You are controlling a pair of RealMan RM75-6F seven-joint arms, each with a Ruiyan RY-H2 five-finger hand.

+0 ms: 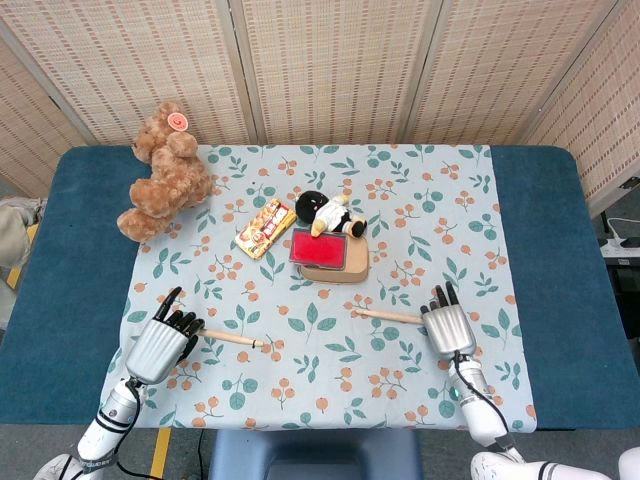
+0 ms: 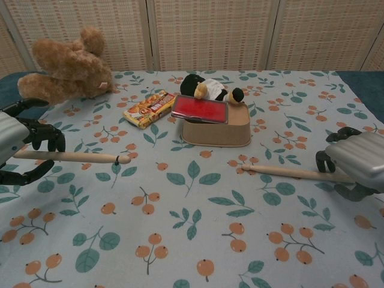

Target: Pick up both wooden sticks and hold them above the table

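Note:
My left hand (image 2: 18,150) (image 1: 160,345) grips one wooden stick (image 2: 72,157) (image 1: 235,339) by its near end. That stick points right, and its tip hangs just over the cloth. The other wooden stick (image 2: 288,173) (image 1: 388,316) lies flat on the cloth at the right. My right hand (image 2: 354,165) (image 1: 448,325) is low over its outer end. Its fingers (image 2: 323,159) curve above the stick and its thumb sits below, without a closed grip that I can see.
A tan box with a flat red case lying askew on it stands mid-table with a small black-and-white plush (image 2: 207,87) behind it. A snack packet (image 2: 149,108) lies to its left. A brown teddy bear (image 2: 66,63) sits at the far left, mostly on the blue surface beside the floral cloth (image 2: 192,228).

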